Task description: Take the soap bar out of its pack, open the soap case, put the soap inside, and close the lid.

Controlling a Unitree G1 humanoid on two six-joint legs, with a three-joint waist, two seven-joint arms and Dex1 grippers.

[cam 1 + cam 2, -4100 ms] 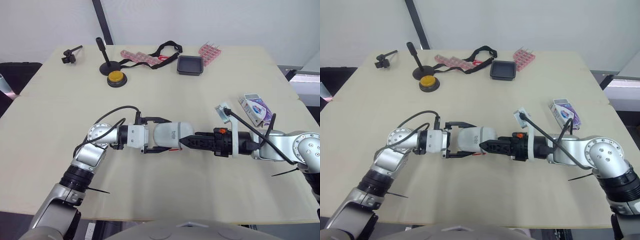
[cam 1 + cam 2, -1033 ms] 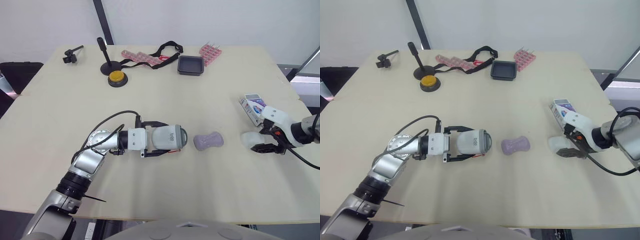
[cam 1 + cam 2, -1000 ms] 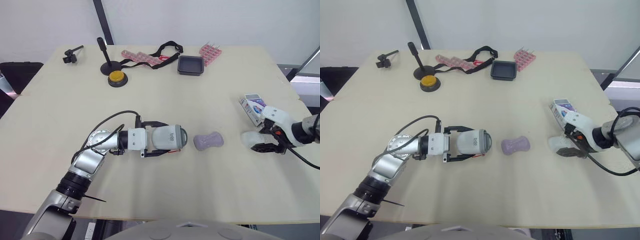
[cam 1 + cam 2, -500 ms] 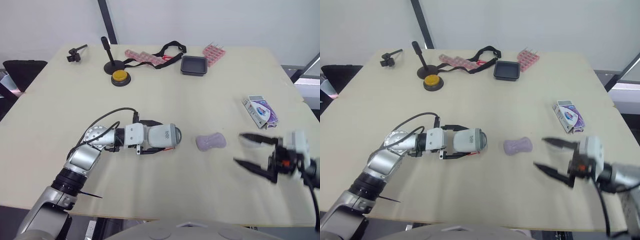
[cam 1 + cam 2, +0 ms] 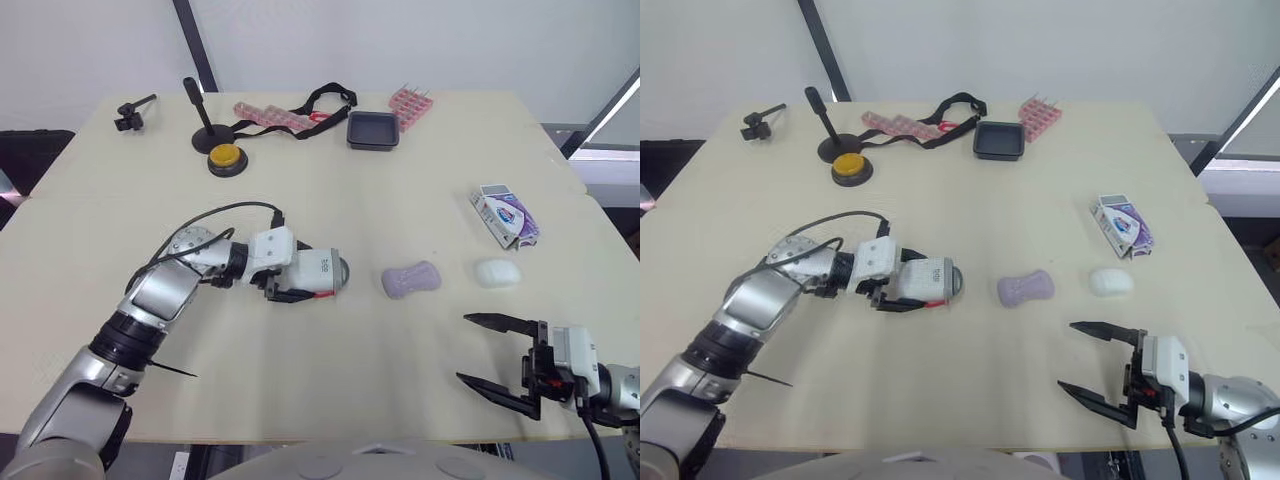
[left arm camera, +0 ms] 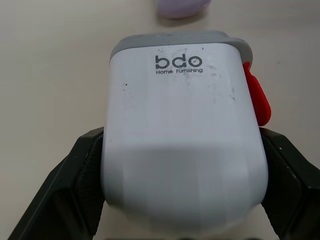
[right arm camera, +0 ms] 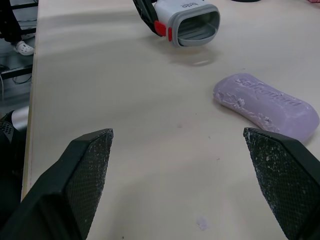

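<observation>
Judging from the table (image 5: 400, 180), unpacking and opening look done: the left gripper (image 5: 300, 276) clamps the lidless soap case (image 5: 320, 271), the purple soap bar (image 5: 411, 280) lies bare near its mouth, the right gripper (image 5: 464, 348) hangs spread and empty; inserting and closing remain.

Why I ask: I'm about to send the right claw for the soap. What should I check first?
1. Purple soap bar out of its pack, lying bare on the beige table: ok.
2. White plastic soap case with grey rim clamped in the left claw: ok.
3. Case mouth open, facing the soap: ok.
4. Small white oval lid off, lying near the printed cardboard soap pack: ok.
5. Right claw open: ok.
6. Right claw over the soap: not ok; it hovers near the table's front edge, apart from the soap.
</observation>
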